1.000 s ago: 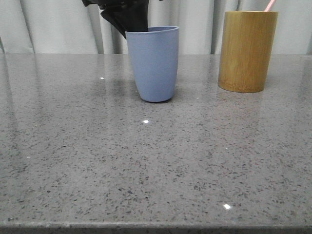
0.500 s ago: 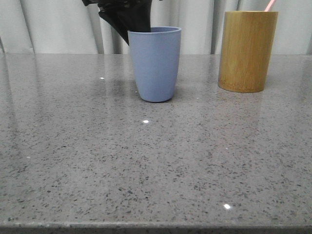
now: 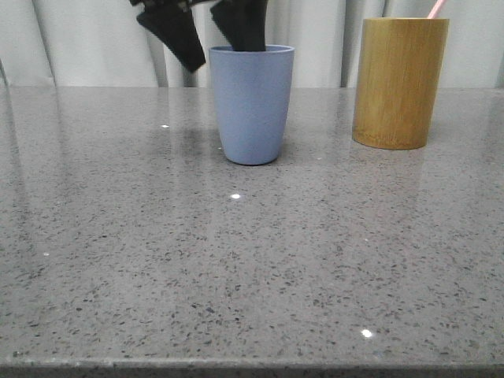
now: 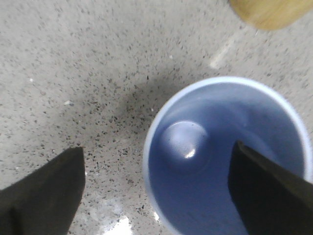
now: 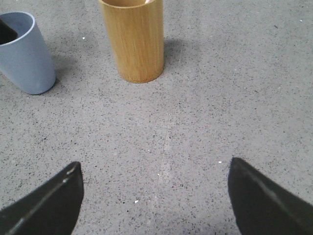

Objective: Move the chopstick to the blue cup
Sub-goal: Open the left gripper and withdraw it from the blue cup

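Straddling the rim of the blue cup (image 3: 252, 102), the left end effector (image 3: 211, 33) hangs with its jaws spread wide and nothing between them: one finger sits outside the cup wall, the other dips just inside the mouth. The left wrist view looks straight down into the cup, whose bottom is bare. That placement suggests the arm is there to position or steady the cup as a receiver, though that is only a guess. The chopstick (image 3: 435, 9) stands in the bamboo holder (image 3: 398, 82), only its pink tip poking above the rim, well apart from the cup. Both vessels stand upright on the grey desk (image 3: 236, 260). The right end effector (image 5: 155, 196) is also wide open and empty, tilted down over bare desk, short of the holder. The transfer looks not yet begun.
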